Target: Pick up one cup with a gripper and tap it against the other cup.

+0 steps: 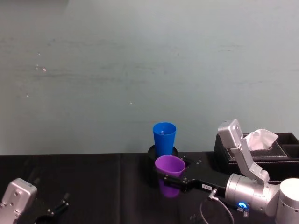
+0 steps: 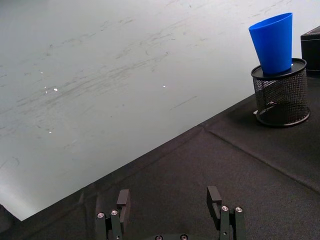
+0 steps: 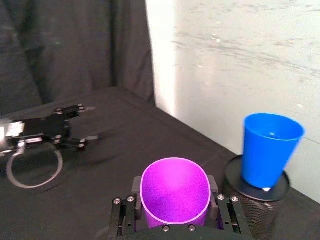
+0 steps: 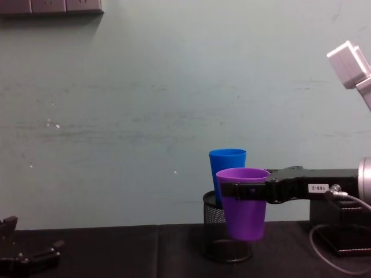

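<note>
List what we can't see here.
1. Base of the blue cup: on top of the holder, chest view; purple cup covers it.
2. Lower half of the purple cup: right wrist view, behind the right gripper and the bottom edge.
3. Body of the left gripper: head view, cut by the bottom edge.

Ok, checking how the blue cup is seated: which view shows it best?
Left wrist view: the blue cup stands whole on the mesh holder, unobstructed. Right wrist view shows it too; head and chest views, behind the purple cup.
</note>
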`<move>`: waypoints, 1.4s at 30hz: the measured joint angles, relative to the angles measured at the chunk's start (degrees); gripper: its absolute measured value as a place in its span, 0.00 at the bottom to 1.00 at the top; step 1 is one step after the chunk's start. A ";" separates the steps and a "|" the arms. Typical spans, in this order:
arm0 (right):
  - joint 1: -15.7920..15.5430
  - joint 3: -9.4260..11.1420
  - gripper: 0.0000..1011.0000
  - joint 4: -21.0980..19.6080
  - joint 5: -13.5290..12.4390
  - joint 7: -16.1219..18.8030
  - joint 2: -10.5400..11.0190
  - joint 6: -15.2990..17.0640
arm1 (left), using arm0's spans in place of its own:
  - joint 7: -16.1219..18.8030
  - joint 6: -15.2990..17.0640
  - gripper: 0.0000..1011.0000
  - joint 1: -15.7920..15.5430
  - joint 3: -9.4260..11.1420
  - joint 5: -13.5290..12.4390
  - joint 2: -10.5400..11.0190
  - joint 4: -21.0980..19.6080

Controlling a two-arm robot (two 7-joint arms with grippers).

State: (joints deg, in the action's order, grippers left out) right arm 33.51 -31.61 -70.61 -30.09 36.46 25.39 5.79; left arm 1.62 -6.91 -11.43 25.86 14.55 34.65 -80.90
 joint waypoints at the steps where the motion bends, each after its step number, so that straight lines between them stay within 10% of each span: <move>1: 0.21 0.07 0.73 0.53 0.11 -0.26 -0.23 -0.15 | 0.00 0.00 0.99 0.00 0.00 0.00 0.00 0.00; 42: 7.87 4.98 0.73 17.15 6.23 -5.70 -11.10 -3.81 | 0.00 0.00 0.99 0.00 0.00 0.00 0.00 0.00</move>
State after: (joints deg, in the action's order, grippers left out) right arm 41.39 -26.62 -53.45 -23.87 30.76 14.29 1.98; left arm 1.62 -6.91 -11.43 25.86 14.55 34.65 -80.90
